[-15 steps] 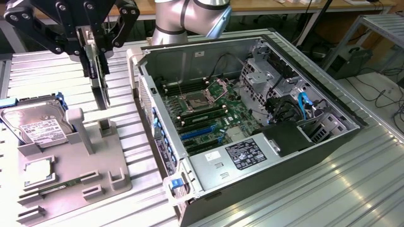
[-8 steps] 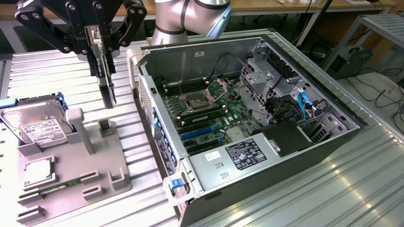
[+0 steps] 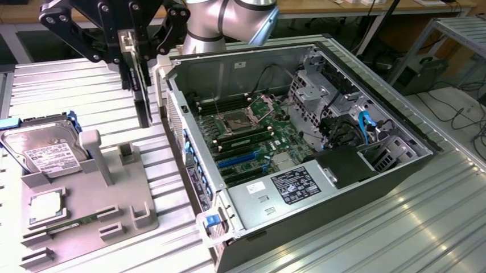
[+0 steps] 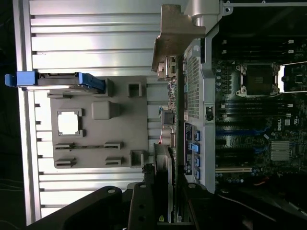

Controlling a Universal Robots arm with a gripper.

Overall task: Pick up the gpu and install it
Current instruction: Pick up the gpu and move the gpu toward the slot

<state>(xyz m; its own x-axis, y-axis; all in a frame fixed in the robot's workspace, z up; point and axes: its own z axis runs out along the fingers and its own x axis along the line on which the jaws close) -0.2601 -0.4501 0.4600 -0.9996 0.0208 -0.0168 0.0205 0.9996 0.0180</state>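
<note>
Just outside the open computer case point(image 3: 220, 74), the end effector point(image 3: 131, 48) clamps the gpu point(image 3: 142, 96) hanging edge-down, probably so its connector can meet a motherboard slot point(image 3: 237, 159).

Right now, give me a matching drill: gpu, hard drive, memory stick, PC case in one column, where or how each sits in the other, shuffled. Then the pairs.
Things:
1. gpu
2. hard drive
3. memory stick
4. PC case

Places or states:
A. standing on its long edge in a low slot of the grey fixture
B. open, motherboard exposed
C. held edge-on in the gripper, in the air beside the case
D. propped up on the grey fixture, in a blue bracket

Pairs: 1-C, 2-D, 3-A, 4-B
</note>
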